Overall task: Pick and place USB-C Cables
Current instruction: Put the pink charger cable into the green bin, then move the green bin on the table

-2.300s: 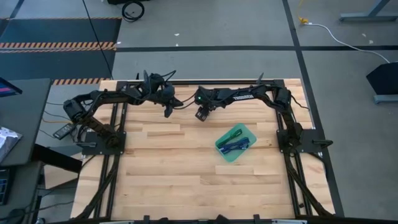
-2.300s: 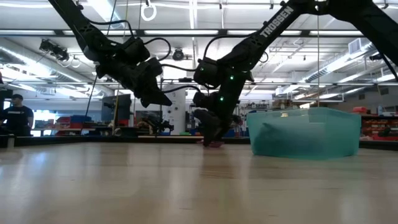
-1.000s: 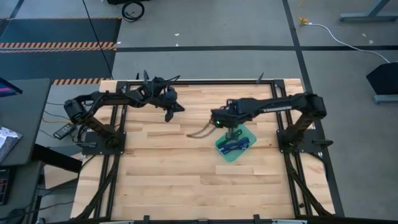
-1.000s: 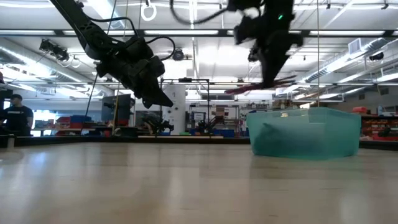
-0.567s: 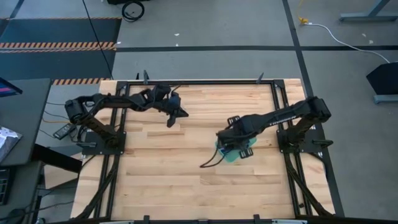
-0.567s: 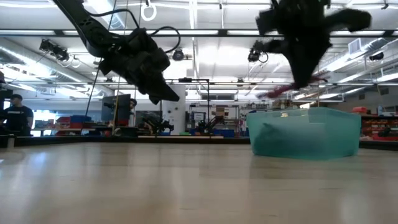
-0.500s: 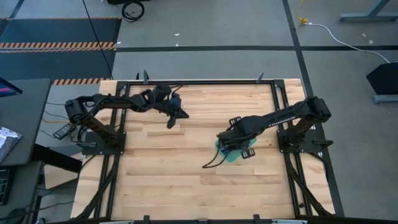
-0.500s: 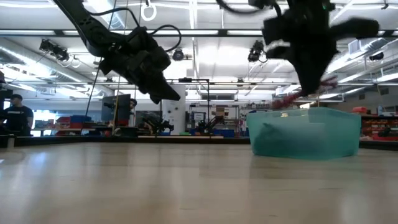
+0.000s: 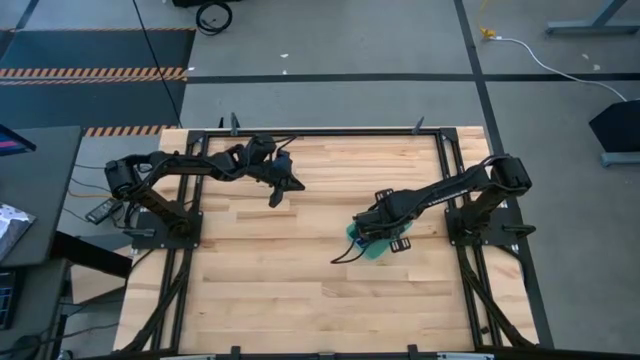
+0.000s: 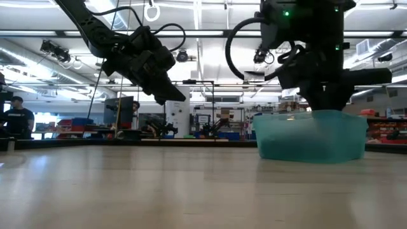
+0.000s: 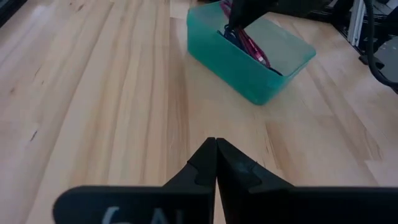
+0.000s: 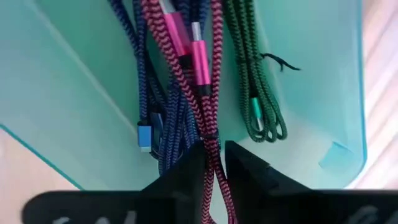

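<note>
A teal tray (image 9: 359,241) stands right of the table's middle. It holds a maroon-magenta USB-C cable (image 12: 202,81), purple-blue ones (image 12: 155,112) and a dark green one (image 12: 252,74). My right gripper (image 12: 215,152) reaches down into the tray (image 10: 311,137), its fingers a little open, with the magenta cable running between them. My left gripper (image 9: 280,190) hangs shut and empty above the far left of the table (image 11: 216,149), well away from the tray (image 11: 249,68). My right gripper comes from above, pointing down into the tray, with a stretch of the magenta cable (image 12: 210,140) between its parted fingers. A sliver of gap shows beside the cable, so I cannot tell whether either finger touches it. The cable lies on the other cables in the tray.
Bare wooden tabletop (image 9: 270,270) spreads to the left of the tray and toward the near edge. Black frame rails (image 9: 180,270) run along the table's sides. A person (image 10: 18,121) stands far off in the room behind.
My right gripper has carried the magenta cable up from the tabletop toward the near edge and down into the tray. The cable, which was down on the table, is now inside the tray, between my right gripper's fingers. My left gripper has drifted slightly toward the table's right.
</note>
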Controlling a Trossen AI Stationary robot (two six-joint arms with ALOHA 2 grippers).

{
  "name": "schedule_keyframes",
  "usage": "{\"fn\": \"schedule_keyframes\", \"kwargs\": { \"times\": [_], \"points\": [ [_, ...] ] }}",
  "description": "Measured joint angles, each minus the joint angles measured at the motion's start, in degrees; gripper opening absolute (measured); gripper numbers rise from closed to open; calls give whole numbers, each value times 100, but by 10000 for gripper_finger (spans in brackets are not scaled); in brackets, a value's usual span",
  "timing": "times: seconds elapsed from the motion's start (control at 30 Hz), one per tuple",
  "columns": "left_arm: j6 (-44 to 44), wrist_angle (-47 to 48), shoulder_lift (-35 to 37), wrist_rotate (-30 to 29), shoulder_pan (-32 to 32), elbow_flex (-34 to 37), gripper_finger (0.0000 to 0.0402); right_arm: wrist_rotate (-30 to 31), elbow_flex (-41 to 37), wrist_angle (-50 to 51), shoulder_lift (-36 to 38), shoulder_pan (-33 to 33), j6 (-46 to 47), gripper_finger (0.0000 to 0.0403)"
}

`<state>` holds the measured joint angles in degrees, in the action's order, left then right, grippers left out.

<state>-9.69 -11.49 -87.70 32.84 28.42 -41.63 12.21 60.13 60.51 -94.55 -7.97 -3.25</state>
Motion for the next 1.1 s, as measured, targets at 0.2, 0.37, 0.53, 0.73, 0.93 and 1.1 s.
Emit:
{"fn": "schedule_keyframes", "kwargs": {
  "times": [0.2, 0.37, 0.53, 0.73, 0.93, 1.1],
  "points": [
    [2, 34, 0, 0, 0, 0, 17, 22, 285, 103, 42, -5, -132, 124],
    [0, 73, 0, 0, 0, 0, 16, 92, 652, 203, 67, -8, -149, 171],
    [2, 67, 0, -1, 0, 0, 18, 702, 865, -191, 67, 70, -575, 199],
    [4, 122, 0, 0, 0, 0, 15, 680, 789, -565, 28, 491, -1003, 205],
    [0, 274, 0, 0, 0, 0, 14, 101, 788, -728, 1, 903, -1047, 197],
    [4, 355, 0, 0, 0, 0, 15, -242, 787, -617, -8, 1025, -1046, 183]
  ]
}}
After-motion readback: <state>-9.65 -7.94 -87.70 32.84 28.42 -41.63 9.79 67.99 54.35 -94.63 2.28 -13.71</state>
